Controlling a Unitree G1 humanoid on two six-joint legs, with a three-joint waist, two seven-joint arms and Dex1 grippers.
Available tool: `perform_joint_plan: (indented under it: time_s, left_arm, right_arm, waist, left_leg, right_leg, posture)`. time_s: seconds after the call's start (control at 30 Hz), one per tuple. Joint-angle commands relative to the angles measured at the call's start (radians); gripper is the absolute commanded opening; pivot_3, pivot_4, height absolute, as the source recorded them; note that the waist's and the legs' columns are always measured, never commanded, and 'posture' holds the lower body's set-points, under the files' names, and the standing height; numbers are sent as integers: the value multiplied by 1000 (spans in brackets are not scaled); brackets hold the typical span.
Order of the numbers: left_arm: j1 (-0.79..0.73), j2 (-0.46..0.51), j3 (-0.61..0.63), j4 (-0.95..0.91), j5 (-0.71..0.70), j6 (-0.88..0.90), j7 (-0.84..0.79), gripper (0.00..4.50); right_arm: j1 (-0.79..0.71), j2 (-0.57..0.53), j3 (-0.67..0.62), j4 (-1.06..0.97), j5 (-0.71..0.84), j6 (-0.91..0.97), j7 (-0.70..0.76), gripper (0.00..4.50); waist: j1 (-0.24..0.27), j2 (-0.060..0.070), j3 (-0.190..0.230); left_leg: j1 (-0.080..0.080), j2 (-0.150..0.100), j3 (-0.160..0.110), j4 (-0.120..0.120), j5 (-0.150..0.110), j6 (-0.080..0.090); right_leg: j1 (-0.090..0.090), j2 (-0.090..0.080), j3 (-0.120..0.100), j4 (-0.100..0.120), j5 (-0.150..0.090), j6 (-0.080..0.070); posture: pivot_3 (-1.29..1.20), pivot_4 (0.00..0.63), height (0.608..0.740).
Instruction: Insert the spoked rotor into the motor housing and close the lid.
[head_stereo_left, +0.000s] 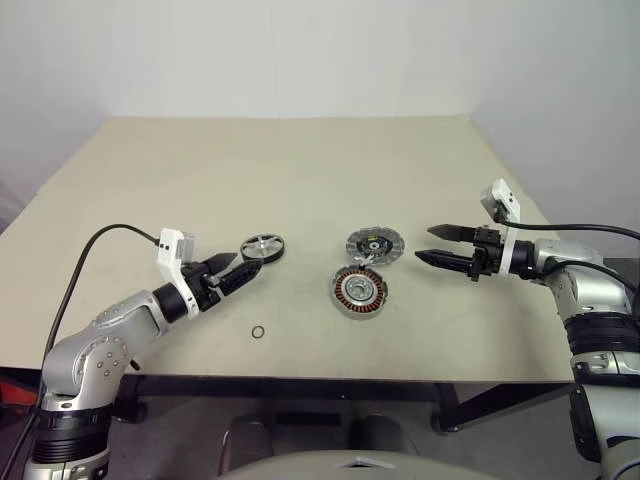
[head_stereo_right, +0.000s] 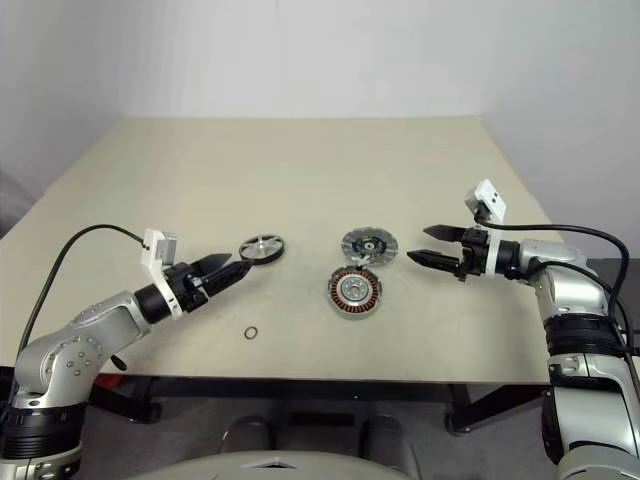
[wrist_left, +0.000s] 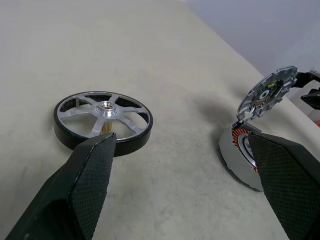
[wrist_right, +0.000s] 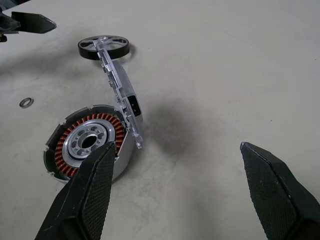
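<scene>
Left wrist view cuts the round copper-wound motor housing behind my right-hand finger. The grey ridged lid stands tilted up on edge at the housing's rim. The flat silver spoked rotor lies hub up just ahead of my left gripper. Both it and my right gripper are spread wide, holding nothing. The beige table meets white walls.

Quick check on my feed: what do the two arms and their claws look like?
Both arms are silver-grey metal with black joint bands. The left claw and right claw each have two black, tapered, pointed fingers with textured inner pads. A white camera block sits on each wrist, and a black cable loops back along each arm.
</scene>
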Motion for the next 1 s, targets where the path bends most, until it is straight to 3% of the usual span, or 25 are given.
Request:
perform_joint_plan:
  time_s: [0.03,0.43,0.53,0.7,1.0]
  left_arm:
    - [6,21,-6,-46,-5,-2,-19,4488]
    - [31,85,-21,-56,14,-12,-60,4488]
    - [42,150,-153,-84,154,-79,-113,4488]
    - [44,198,-295,-89,255,-139,-202,4488]
    - [48,255,-320,-67,333,-200,-289,4488]
  right_arm:
    - [-9,2,-7,-41,19,1,-2,4500]
    - [-14,11,-5,-36,17,-3,-9,4500]
    - [-26,24,0,-32,15,-5,-16,4500]
    - [-43,38,6,-21,12,-12,-25,4500]
    - [-45,40,3,-16,13,-20,-34,4500]
  waist:
    - [0,0,0]
    - [0,0,0]
    - [0,0,0]
    - [0,0,0]
    - [-1,0,0]
  left_leg:
    - [0,0,0,0,0,0]
    - [0,0,0,0,0,0]
    - [0,0,0,0,0,0]
    - [0,0,0,0,0,0]
    - [0,0,0,0,0,0]
  right_leg:
    - [0,0,0,0,0,0]
    - [0,0,0,0,0,0]
    - [0,0,0,0,0,0]
    - [0,0,0,0,0,0]
    - [0,0,0,1,0,0]
  posture:
    - [0,0,740]
    - [0,0,740]
    - [0,0,740]
    - [0,0,740]
    - [0,0,740]
